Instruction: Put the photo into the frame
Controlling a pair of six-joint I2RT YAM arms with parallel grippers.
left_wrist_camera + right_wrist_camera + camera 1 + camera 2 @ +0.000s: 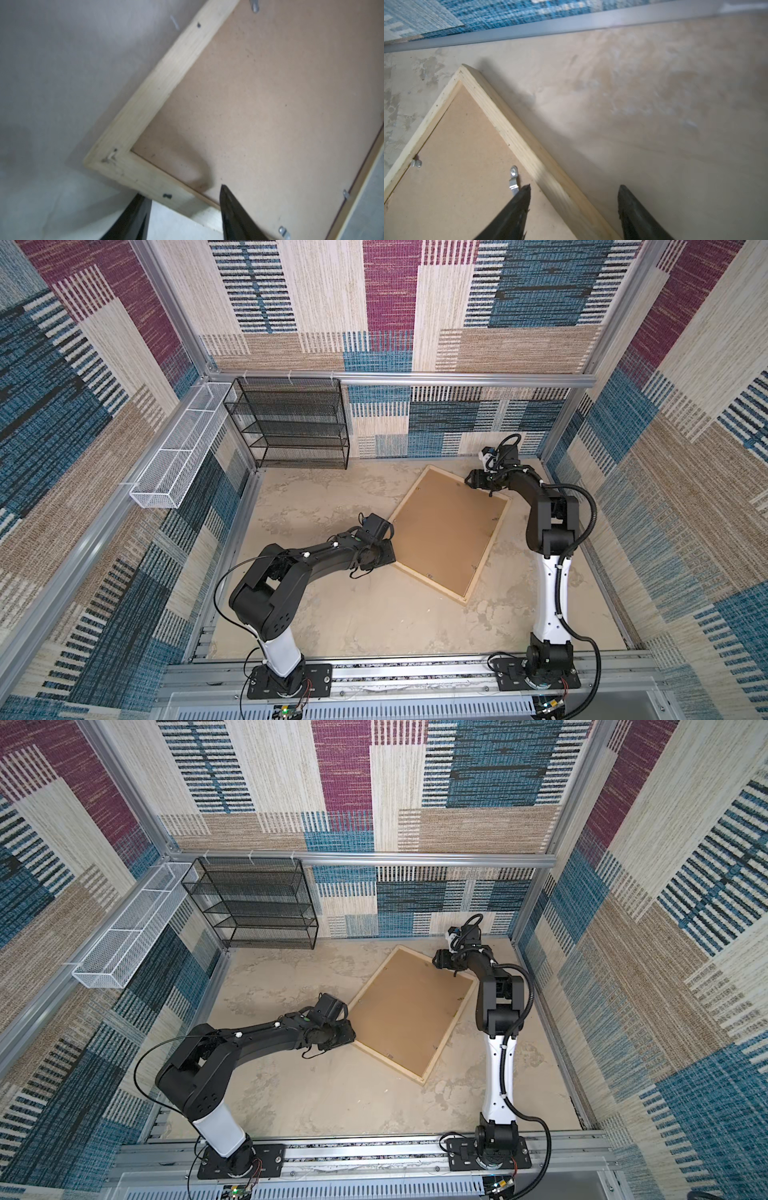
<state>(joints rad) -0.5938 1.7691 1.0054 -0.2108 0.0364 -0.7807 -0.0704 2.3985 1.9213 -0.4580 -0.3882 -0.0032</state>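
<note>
The frame (487,551) (449,1029) lies back up, turned diagonally on the table. A plain brown backing board (451,526) (411,1011) fills it, so the photo is hidden. My left gripper (390,558) (351,1038) is at the frame's left corner. In the left wrist view its jaws (182,191) stand apart, one finger outside the pale wood strip (166,83) and one over the board (259,104). My right gripper (473,481) (438,960) is at the far edge. Its open jaws (575,185) straddle the strip (512,128) with gaps on both sides.
Small metal tabs (513,178) hold the board at the frame's inner edge. A black mesh shelf (291,423) stands at the back left, and a white mesh basket (178,456) hangs on the left wall. The back wall rail (571,27) runs close behind the frame.
</note>
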